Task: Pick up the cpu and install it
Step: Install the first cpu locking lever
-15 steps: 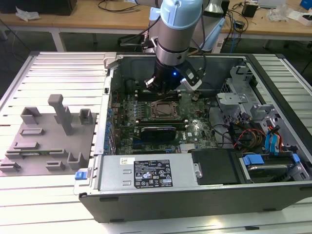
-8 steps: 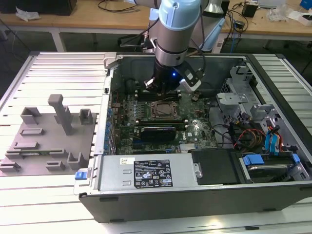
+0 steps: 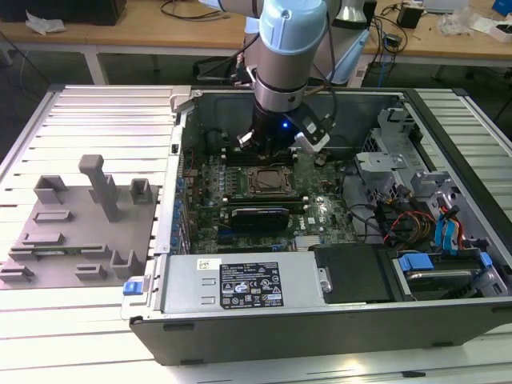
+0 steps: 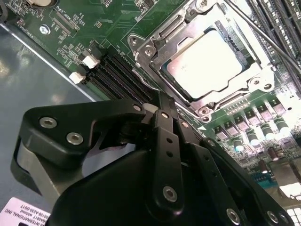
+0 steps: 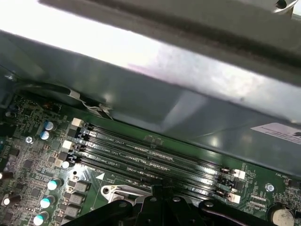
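The cpu (image 4: 207, 61), a flat square chip with a silvery-white top, lies inside the metal socket frame (image 4: 141, 47) on the green motherboard (image 4: 42, 16). In the exterior view the socket (image 3: 268, 182) sits mid-board inside the open computer case. My gripper (image 3: 268, 152) hangs just behind the socket, over the memory slots (image 5: 155, 157). In the second wrist view its black links meet at the tips (image 4: 160, 101), shut with nothing between them and a short way from the cpu. Those tips (image 5: 155, 200) also show in the first wrist view, above the socket's corner.
The case's back wall (image 5: 188, 103) rises close behind the memory slots. A power supply (image 3: 240, 284) lies along the case front, with a drive cage (image 3: 384, 160) and cables (image 3: 408, 220) at the exterior view's right. A grey fixture tray (image 3: 72, 224) sits on the table left of the case.
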You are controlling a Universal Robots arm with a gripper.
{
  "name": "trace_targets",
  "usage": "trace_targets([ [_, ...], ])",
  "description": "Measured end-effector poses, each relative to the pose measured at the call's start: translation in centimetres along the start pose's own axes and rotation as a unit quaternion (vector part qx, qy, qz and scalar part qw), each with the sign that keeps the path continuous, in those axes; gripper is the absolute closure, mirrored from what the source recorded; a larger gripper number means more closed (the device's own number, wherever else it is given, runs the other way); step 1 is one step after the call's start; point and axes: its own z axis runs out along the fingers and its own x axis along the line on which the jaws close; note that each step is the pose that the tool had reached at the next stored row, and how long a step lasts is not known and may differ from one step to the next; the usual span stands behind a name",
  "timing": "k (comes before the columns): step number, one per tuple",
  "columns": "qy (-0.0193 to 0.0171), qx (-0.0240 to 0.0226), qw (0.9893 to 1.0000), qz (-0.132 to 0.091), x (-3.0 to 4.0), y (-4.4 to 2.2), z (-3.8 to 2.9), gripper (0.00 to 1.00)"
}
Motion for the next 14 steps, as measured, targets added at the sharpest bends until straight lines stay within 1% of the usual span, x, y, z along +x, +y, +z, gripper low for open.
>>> trace_targets([
  [2,-0.0014,0.0005,1.0,0.0,0.02,-0.03,0.13,0.89],
  [9,-0.004,0.0013,1.0,-0.001,0.05,-0.16,0.36,0.89],
  [12,-0.0043,0.0013,1.0,-0.001,0.05,-0.15,0.32,0.89],
  [14,-0.0044,0.0012,1.0,-0.001,0.03,-0.11,0.12,0.89],
])
